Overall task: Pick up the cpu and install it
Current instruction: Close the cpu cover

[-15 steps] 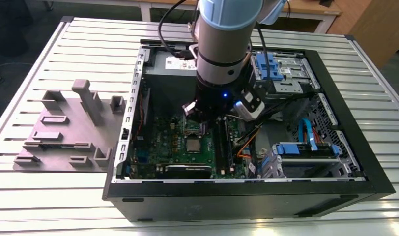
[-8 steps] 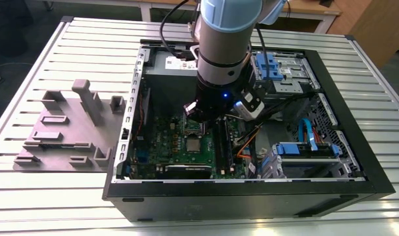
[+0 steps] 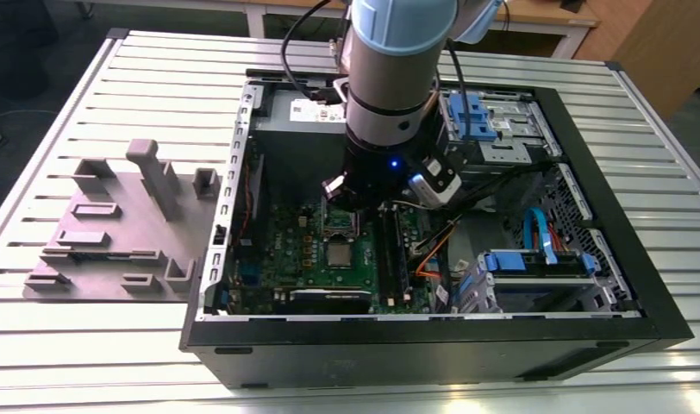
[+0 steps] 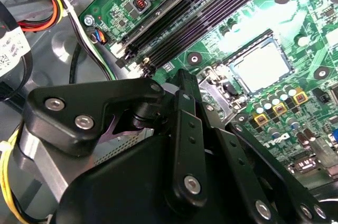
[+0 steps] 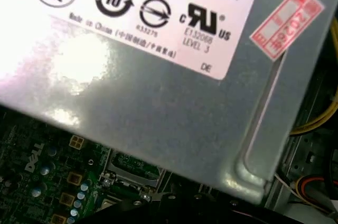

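The cpu (image 3: 342, 256) is a small silvery square lying flat in its socket on the green motherboard (image 3: 292, 259) inside the open computer case. In the second wrist view the cpu (image 4: 262, 65) shows pale and shiny within the socket's frame. The hinged metal socket frame (image 3: 340, 222) with a dark centre stands just behind it. My gripper (image 3: 356, 203) hangs under the arm's wrist, directly above that frame and slightly behind the cpu. Its black linkage (image 4: 187, 129) fills the foreground in the second wrist view. Nothing shows in its grasp.
A matte grey tray (image 3: 109, 233) with raised blocks lies on the slatted table at the exterior view's left. The grey power supply (image 5: 158, 92) sits close behind the gripper. Black memory slots (image 4: 211, 7), orange cables (image 3: 431, 254) and blue drive cages (image 3: 534, 263) crowd the case's other side.
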